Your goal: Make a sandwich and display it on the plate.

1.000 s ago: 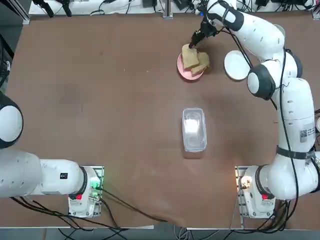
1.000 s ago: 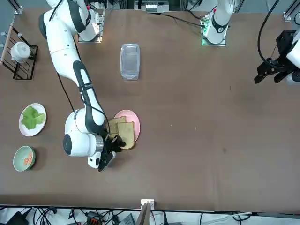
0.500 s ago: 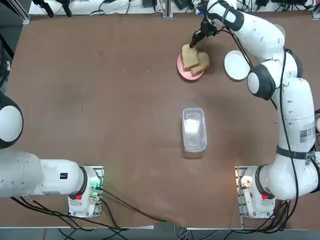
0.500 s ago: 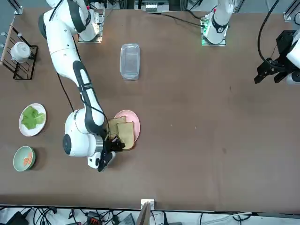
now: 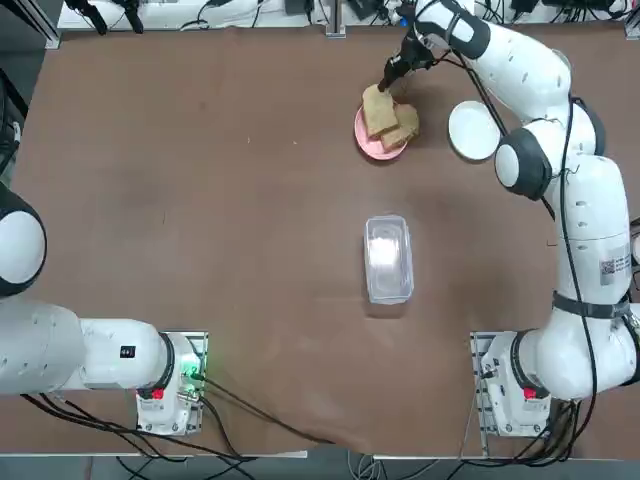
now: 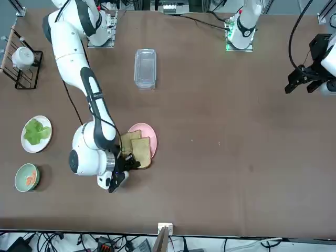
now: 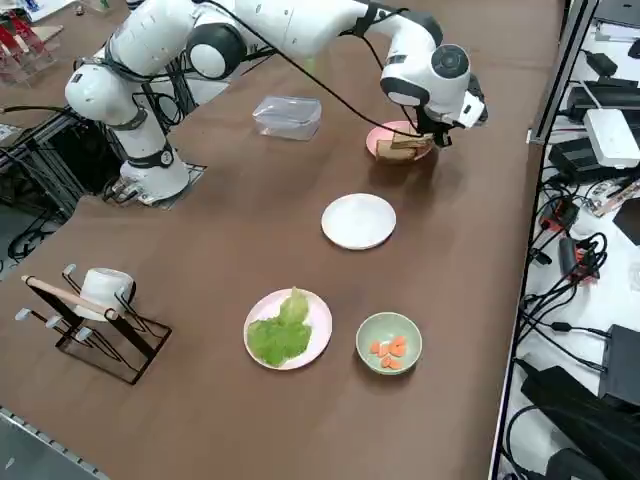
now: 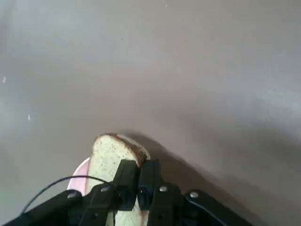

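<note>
Overhead, brown table (image 5: pixel 200 200) bears clear container (image 5: pixel 388 258), cabling behind.

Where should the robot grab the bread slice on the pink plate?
It should grab the crusted far edge of the bread slice, the part that pokes out past the rim of the pink plate, coming down from above. The slice lies nearly flat, so only that overhanging edge leaves room for a finger on each face. The right tool is shut on just that spot.
</note>
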